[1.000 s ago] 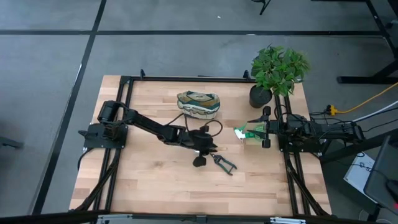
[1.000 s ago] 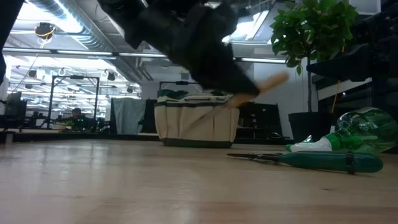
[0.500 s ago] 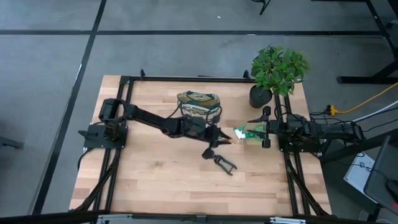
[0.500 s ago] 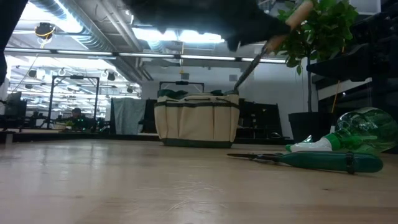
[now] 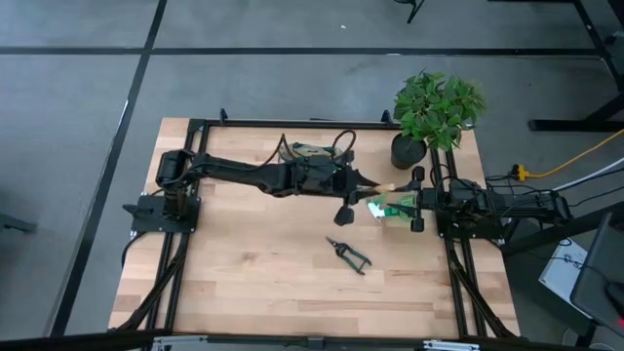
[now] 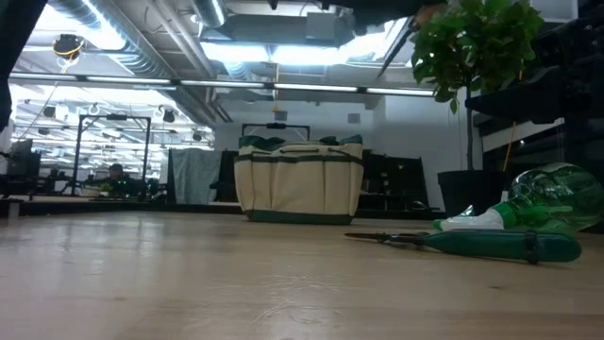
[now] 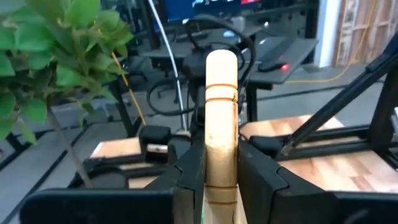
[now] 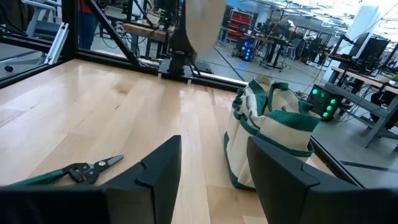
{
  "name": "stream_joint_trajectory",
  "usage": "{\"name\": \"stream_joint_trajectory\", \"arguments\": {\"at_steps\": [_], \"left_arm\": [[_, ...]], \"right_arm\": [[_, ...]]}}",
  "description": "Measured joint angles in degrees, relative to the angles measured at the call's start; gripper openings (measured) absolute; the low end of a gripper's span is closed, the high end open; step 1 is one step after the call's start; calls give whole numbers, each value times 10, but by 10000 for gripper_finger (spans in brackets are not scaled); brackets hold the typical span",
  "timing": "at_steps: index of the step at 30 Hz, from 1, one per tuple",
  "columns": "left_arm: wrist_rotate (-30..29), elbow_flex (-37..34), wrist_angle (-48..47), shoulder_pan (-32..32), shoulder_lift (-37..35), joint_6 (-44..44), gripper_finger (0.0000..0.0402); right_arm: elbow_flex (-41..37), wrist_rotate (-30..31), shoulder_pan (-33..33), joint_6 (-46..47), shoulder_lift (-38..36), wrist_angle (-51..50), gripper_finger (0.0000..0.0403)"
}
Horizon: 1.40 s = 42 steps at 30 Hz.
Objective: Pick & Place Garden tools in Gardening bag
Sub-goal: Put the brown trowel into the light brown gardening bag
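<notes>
My left gripper [image 5: 359, 185] is high above the table, just right of the cream-and-green gardening bag [image 5: 310, 154], shut on a wooden-handled tool [image 5: 378, 185]. The tool's dark head [image 5: 343, 213] is lower, toward the near side. The bag stands on its base [image 6: 297, 215]. The pruning shears [image 5: 349, 254] lie flat at mid table. The green-and-white spray bottle [image 5: 383, 208] lies in front of my right gripper [image 5: 413, 200]. That gripper waits at the table's right, open and empty [image 8: 208, 168]. My left gripper pinches the tool's wooden handle [image 7: 221, 158] on its two sides between its two fingers [image 7: 189, 177]. The fingers lie along the handle, and its rounded free end [image 7: 221, 62] sticks out ahead of them, toward the table's right edge. The tool is lifted clear and tilted, head end lower.
A potted green plant [image 5: 436, 105] in a black pot [image 5: 408, 150] stands at the far right corner. A black frame rail [image 5: 292, 123] runs along the table's edges. Bare wood lies at the near left [image 5: 244, 283].
My left gripper has risen with the tool from just above the table beside the shears. It has gone toward the far and right edges, to a place beside the bag. The tool has been lifted high, and its handle now points toward the right edge. The shears have stayed put.
</notes>
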Motion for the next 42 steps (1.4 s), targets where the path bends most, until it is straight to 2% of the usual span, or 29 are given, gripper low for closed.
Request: {"name": "stream_joint_trajectory", "arguments": {"at_steps": [7, 13, 21, 25, 32, 42], "left_arm": [[-5, 0, -41, -5, 0, 4, 67], [-45, 0, -88, 31, -1, -17, 67], [-68, 0, -161, 68, -1, -47, 66], [-106, 0, -182, 72, -1, -44, 65], [-118, 0, -180, 88, -1, 12, 65], [-93, -23, -136, 116, -2, 45, 64]], "right_arm": [[0, 0, 0, 0, 0, 0, 186], [0, 0, 0, 0, 0, 0, 186], [0, 0, 0, 0, 0, 0, 186], [0, 0, 0, 0, 0, 0, 186], [0, 0, 0, 0, 0, 0, 186], [0, 0, 0, 0, 0, 0, 185]]}}
